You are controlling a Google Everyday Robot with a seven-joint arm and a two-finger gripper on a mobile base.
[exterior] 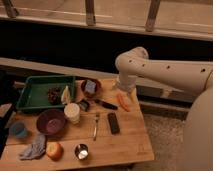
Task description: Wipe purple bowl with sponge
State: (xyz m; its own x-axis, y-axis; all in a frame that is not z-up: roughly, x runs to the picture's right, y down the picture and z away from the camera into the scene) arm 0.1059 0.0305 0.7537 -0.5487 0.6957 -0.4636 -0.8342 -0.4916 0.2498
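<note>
The purple bowl (50, 122) sits at the left of the wooden table, just left of a cream cup (72, 113). The sponge (90, 86), a small pale blue-grey block, lies inside the orange-red bowl (90, 93) at the table's back. My white arm reaches in from the right and bends down at the table's back right. My gripper (123, 94) hangs there, open and holding nothing, right of the sponge and just above a carrot (123, 103).
A green tray (30, 95) with food scraps stands back left. Also on the table (127, 145) are a blue-grey cup (20, 130), a cloth rag (33, 148), an apple (54, 150), a metal cup (81, 151), a fork (96, 125), a black remote (113, 122) and a knife (106, 104).
</note>
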